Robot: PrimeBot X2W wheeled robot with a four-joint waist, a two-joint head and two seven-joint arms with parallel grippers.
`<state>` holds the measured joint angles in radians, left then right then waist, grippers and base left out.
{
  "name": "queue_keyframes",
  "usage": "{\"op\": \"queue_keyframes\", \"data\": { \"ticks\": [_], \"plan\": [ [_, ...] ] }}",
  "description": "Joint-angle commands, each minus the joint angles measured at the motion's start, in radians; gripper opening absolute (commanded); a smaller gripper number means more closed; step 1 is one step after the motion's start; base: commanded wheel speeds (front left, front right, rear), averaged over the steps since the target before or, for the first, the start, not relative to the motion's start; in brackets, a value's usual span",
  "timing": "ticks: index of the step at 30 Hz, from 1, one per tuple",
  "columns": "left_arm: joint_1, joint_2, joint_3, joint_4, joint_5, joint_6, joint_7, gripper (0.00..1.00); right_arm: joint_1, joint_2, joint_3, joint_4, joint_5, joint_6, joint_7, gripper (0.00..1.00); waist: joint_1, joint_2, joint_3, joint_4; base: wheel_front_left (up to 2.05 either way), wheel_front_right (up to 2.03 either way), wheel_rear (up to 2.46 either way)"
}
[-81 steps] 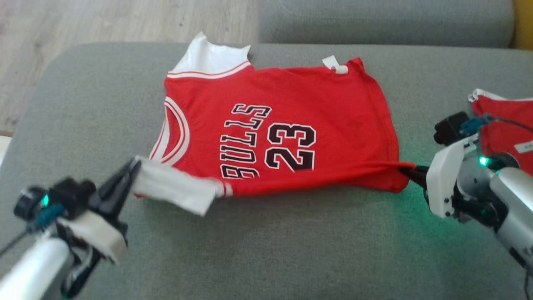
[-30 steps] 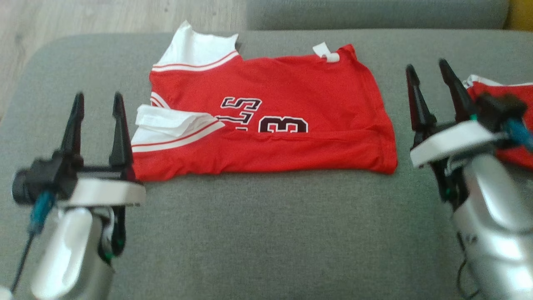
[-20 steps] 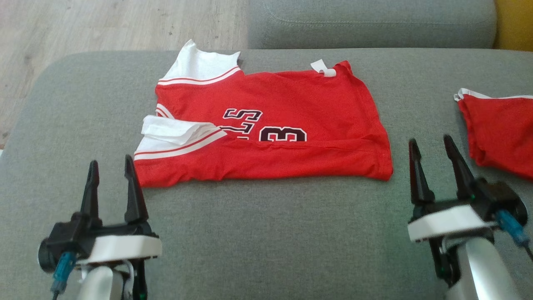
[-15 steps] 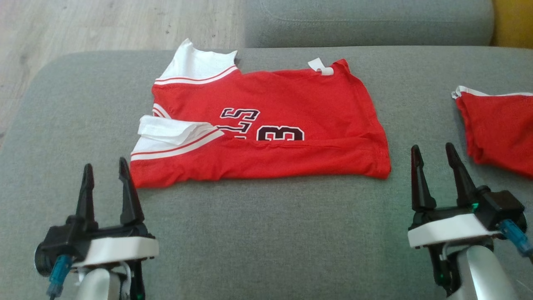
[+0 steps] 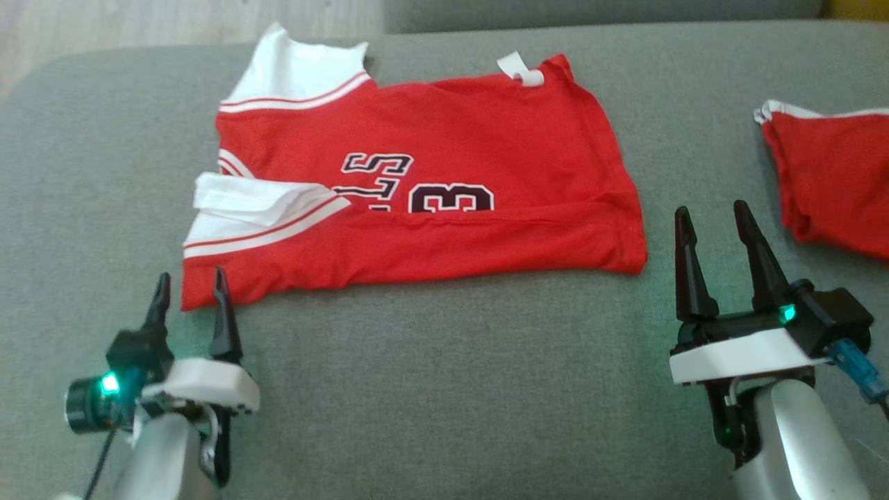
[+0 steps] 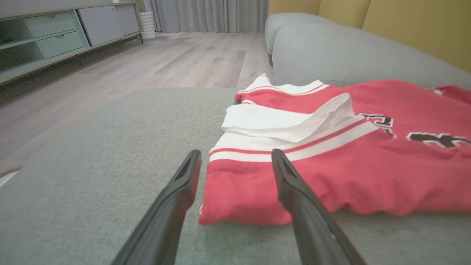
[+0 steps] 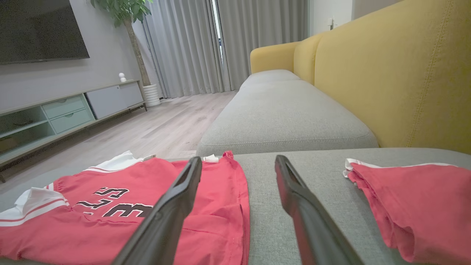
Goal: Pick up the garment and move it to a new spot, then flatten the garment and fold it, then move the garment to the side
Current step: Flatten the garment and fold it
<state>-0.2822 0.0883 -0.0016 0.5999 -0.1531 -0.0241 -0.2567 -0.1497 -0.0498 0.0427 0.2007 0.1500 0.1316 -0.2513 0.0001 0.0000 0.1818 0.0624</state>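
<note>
The garment (image 5: 444, 167) is a red jersey with white trim and black lettering, lying on the grey sofa seat (image 5: 430, 389) with its near long edge folded over the print. In the left wrist view the garment (image 6: 331, 162) has its near left corner between my fingers' tips. My left gripper (image 5: 189, 283) stands open at that corner, low on the cushion, holding nothing. My right gripper (image 5: 708, 215) is open too, just right of the garment's near right corner, above the seat. The right wrist view shows the garment (image 7: 121, 217) at lower left.
A second red garment (image 5: 833, 180) lies folded at the right edge of the seat, close beside my right gripper. A yellow sofa back (image 7: 397, 73) rises on the right. Wooden floor (image 6: 128, 73) and a low cabinet (image 6: 44, 40) lie beyond the seat's left end.
Both grippers let go of the garment after folding its near edge over, then drew back toward me and stand open. The head camera has tilted down; my left gripper has edged up to the corner.
</note>
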Motion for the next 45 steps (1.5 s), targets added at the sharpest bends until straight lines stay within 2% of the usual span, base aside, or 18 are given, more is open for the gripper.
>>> {"op": "queue_keyframes", "data": {
  "ticks": [1,6,9,17,18,19,23,26,31,32,37,45],
  "plan": [
    [-0.049,0.035,0.03,-0.004,0.01,0.008,-0.005,1.0,-0.031,-0.001,0.026,-0.038,0.005,-0.001,-0.01,1.0,-0.0001,0.0,0.018,-0.012,0.0,0.0,0.0],
    [-0.158,0.075,0.015,0.228,0.028,0.016,0.024,1.0,-0.043,-0.001,0.033,-0.039,0.004,-0.001,-0.01,1.0,-0.0001,0.0,0.048,-0.031,0.0,0.0,0.0],
    [-0.194,0.085,0.01,0.309,0.03,0.017,0.032,1.0,-0.048,-0.001,0.035,-0.04,0.006,-0.001,-0.01,1.0,-0.0001,0.0,0.056,-0.036,0.0,0.0,0.0],
    [-0.264,0.09,-0.024,0.454,0.036,-0.013,0.042,1.0,-0.051,-0.001,0.037,-0.031,0.005,-0.001,-0.01,1.0,-0.0001,0.0,0.067,-0.028,0.0,0.0,0.0],
    [-0.27,0.088,-0.029,0.47,0.035,-0.02,0.048,0.74,-0.051,-0.001,0.037,-0.029,0.004,-0.001,-0.01,1.0,-0.0001,0.0,0.067,-0.025,0.0,0.0,0.0],
    [-0.284,0.084,-0.033,0.485,0.029,-0.034,0.042,0.0,-0.053,-0.001,0.034,-0.025,0.003,-0.001,-0.01,1.0,-0.0001,0.0,0.065,-0.019,0.0,0.0,0.0],
    [-0.301,0.079,-0.032,0.469,0.02,-0.034,0.01,0.0,-0.058,-0.001,0.04,0.004,0.05,-0.001,-0.01,1.0,-0.0001,0.0,0.057,-0.004,0.0,0.0,0.0],
    [-0.299,0.072,-0.03,0.403,0.017,-0.028,-0.003,0.0,-0.069,-0.001,0.041,0.061,0.047,-0.001,-0.006,1.0,-0.0001,0.0,0.048,0.01,0.0,0.0,0.0],
    [-0.24,0.058,-0.034,0.144,0.039,-0.018,-0.005,0.0,-0.107,-0.001,0.003,0.191,0.031,-0.001,0.073,1.0,-0.0001,0.0,0.036,0.039,0.0,0.0,0.0],
    [-0.24,0.058,-0.034,0.144,0.039,-0.018,-0.005,0.0,-0.107,-0.001,0.003,0.191,0.031,-0.001,0.073,1.0,-0.0001,0.0,0.036,0.039,0.0,0.0,0.0],
    [-0.165,0.049,-0.047,-0.029,0.065,-0.013,-0.005,0.0,-0.167,0.0,-0.011,0.337,0.07,-0.001,0.136,1.0,-0.0001,0.0,0.03,0.065,0.0,0.0,0.0],
    [-0.113,0.039,-0.083,-0.063,0.08,-0.035,-0.005,0.0,-0.269,0.0,0.03,0.565,0.118,-0.001,0.176,1.0,-0.0001,0.0,0.026,0.099,0.0,0.0,0.0]
  ]
}}
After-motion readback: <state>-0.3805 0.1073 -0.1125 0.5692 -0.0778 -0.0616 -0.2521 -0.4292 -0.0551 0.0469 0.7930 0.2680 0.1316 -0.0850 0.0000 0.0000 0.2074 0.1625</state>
